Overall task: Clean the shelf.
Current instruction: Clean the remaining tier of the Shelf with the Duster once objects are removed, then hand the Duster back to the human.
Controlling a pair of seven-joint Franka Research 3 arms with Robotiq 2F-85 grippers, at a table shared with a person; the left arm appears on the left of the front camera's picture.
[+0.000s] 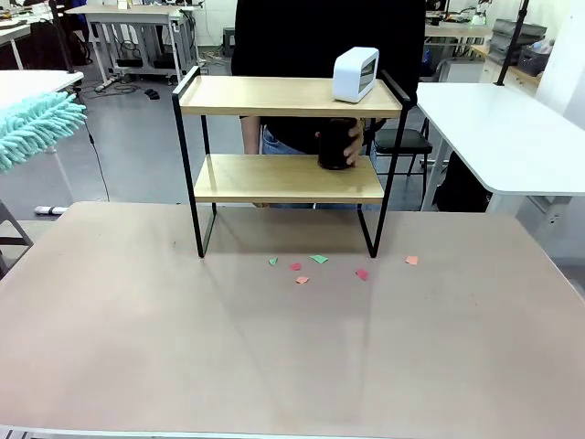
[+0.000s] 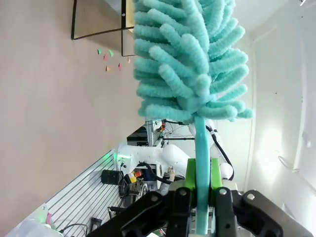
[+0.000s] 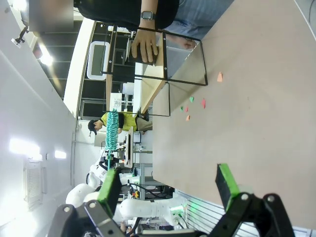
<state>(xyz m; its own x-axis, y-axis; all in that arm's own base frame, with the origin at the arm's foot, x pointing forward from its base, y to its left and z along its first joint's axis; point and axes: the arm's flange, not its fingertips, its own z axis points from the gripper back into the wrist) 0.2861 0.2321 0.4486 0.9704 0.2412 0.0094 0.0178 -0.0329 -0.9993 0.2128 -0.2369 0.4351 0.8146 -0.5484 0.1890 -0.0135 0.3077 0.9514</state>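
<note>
The shelf (image 1: 283, 96), two light wooden boards in a black frame, stands at the far middle of the beige table (image 1: 183, 347). On its top board sits a white device (image 1: 355, 75). A person's hand (image 1: 353, 144) holds a black cup (image 1: 335, 146) on the lower board. My left gripper (image 2: 201, 174) is shut on the handle of a teal fluffy duster (image 2: 190, 59), whose head (image 1: 37, 128) hangs at the far left, away from the shelf. My right gripper (image 3: 168, 190) stands open and empty, well back from the shelf (image 3: 158, 74).
Several small coloured paper scraps (image 1: 318, 263) lie on the table just in front of the shelf. White tables (image 1: 512, 137) stand to the right and left behind. The person stands right behind the shelf.
</note>
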